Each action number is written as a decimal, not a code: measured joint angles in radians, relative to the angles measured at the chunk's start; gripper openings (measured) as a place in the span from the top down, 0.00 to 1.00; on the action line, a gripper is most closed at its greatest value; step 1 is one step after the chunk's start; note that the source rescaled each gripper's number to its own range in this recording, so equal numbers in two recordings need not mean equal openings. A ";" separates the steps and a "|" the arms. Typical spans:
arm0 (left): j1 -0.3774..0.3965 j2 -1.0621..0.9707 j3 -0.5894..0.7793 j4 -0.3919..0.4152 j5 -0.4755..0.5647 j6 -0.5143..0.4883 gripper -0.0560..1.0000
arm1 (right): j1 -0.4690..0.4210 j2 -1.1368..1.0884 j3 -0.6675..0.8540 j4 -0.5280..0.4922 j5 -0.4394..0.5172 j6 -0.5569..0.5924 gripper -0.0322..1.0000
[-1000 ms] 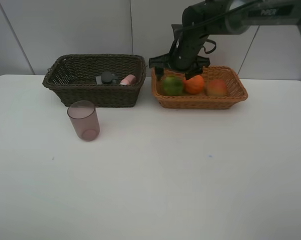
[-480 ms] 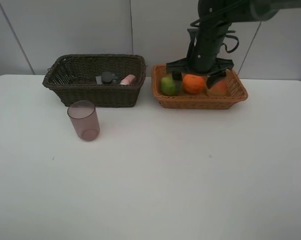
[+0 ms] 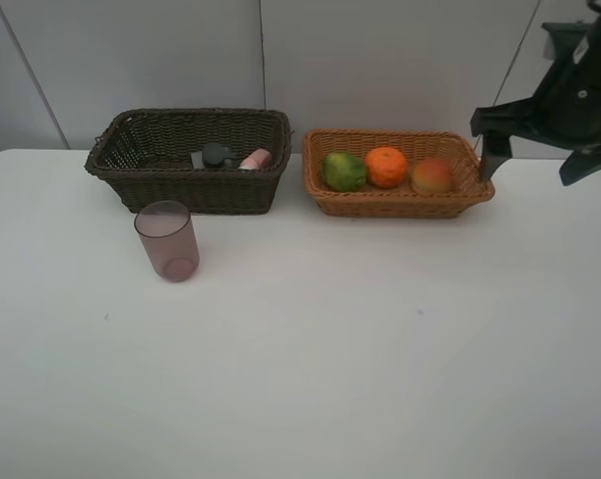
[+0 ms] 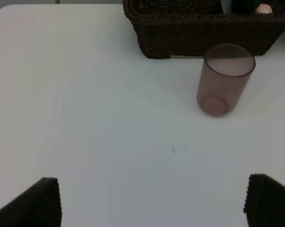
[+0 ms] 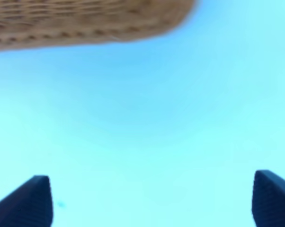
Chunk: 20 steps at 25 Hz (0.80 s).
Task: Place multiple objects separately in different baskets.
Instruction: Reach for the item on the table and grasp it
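The pink-mauve cup point(image 3: 167, 240) stands upright on the table in front of the dark brown basket point(image 3: 201, 190). That basket holds the dark bottle point(image 3: 214, 155) and the pink bottle point(image 3: 256, 159). The tan basket point(image 3: 400, 205) holds the green fruit point(image 3: 342, 171), the orange point(image 3: 386, 167) and the red-orange fruit point(image 3: 433, 176). My right gripper point(image 3: 533, 165) is open and empty, just right of the tan basket, whose wall shows in the right wrist view point(image 5: 85, 23). My left gripper point(image 4: 154, 203) is open and empty, well short of the cup point(image 4: 224, 79).
The white table point(image 3: 310, 349) spreads wide in front of both baskets. A pale panelled wall stands close behind the baskets. The left arm is out of the exterior high view.
My right gripper has lifted out of the tan basket and swung right, past the basket's right end. The three fruits lie in the basket uncovered. Cup and bottles have not moved.
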 joint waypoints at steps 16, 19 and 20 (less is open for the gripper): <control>0.000 0.000 0.000 0.000 0.000 0.000 0.00 | -0.011 -0.976 0.333 0.083 0.055 -0.102 0.14; 0.000 0.000 0.000 0.000 0.000 0.000 0.00 | -0.011 -1.102 0.372 0.106 0.076 -0.133 0.14; 0.000 0.000 0.000 0.000 0.000 0.000 0.00 | -0.011 -1.144 0.388 0.108 0.083 -0.144 0.14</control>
